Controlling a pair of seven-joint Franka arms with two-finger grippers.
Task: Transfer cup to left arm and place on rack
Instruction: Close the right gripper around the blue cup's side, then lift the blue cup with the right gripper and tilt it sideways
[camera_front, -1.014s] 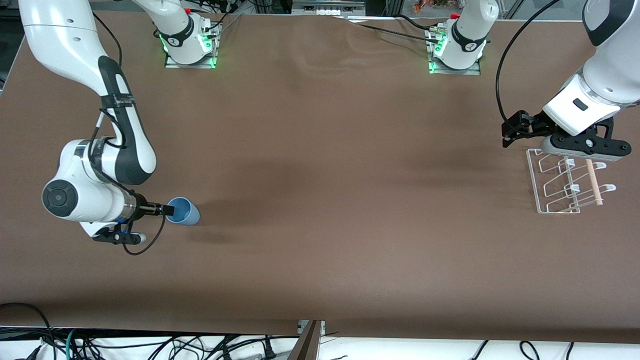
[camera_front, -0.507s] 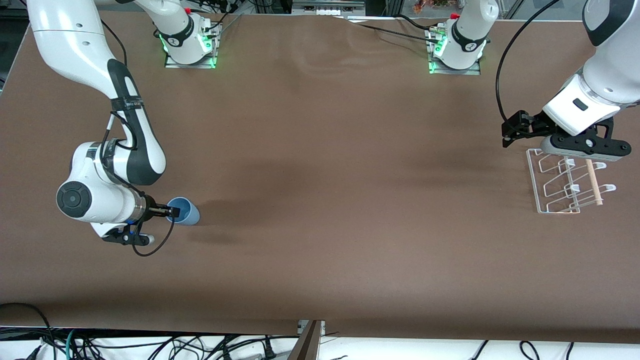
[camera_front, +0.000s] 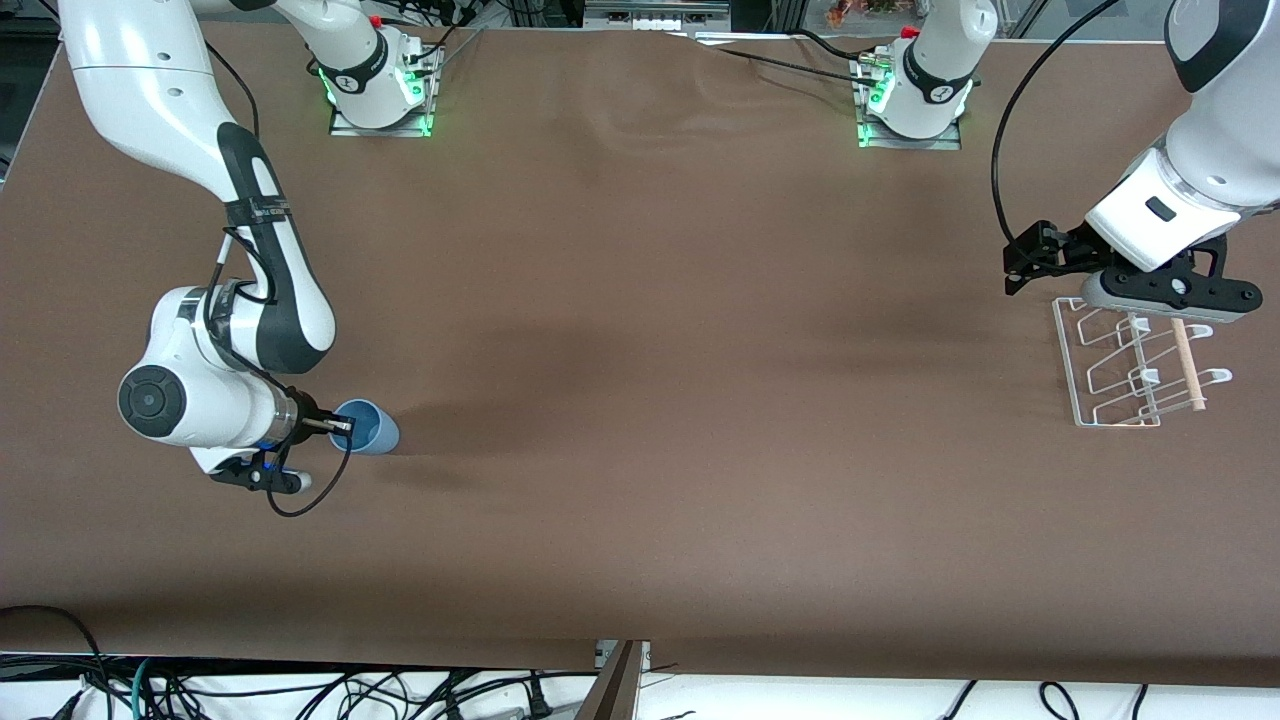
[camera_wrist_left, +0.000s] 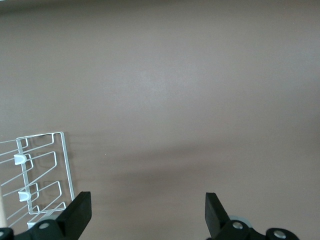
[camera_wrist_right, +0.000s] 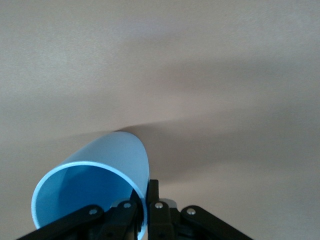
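Cup (camera_front: 368, 425) pinched by its rim wall in the closed right hand (camera_front: 342, 425), at the right arm's end of the counter (camera_front: 640, 400). Left hand (camera_front: 1165, 290) waits open over the rack (camera_front: 1120, 370), well apart.

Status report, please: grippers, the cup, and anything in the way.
Right gripper shut on the cup rim, cup on the table. Left gripper open, waiting over the rack. Nothing between them.

A high front camera looks down over the whole brown bench (camera_front: 640, 400). Each wrist camera looks closely past its own fingers, sharing that bench surface.
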